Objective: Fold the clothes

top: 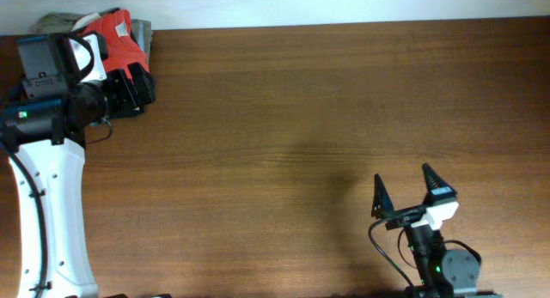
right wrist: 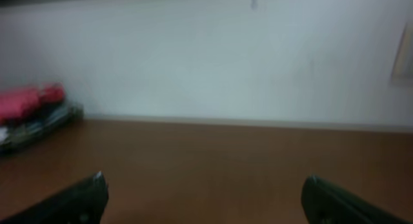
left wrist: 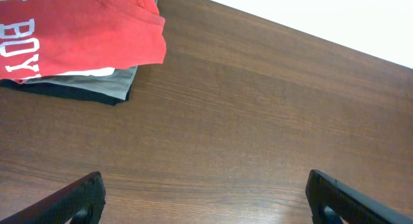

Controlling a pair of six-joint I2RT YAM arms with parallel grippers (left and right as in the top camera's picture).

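Left pincer (left wrist: 203, 185) gapes near soft red-orange T-shirt (left wrist: 84, 30) atop folded garments (left wrist: 97, 85).

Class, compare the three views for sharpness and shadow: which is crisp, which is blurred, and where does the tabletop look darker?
Overhead: sharp and evenly lit, with a faint soft shadow on the table near the right gripper. Left wrist: crisp, with the white lettering on the red T-shirt legible. Right wrist: blurred throughout, the shirt only a red smear.

Soft even light, faint shadow on the table (top: 326, 173); right wrist view dim and blurred throughout.
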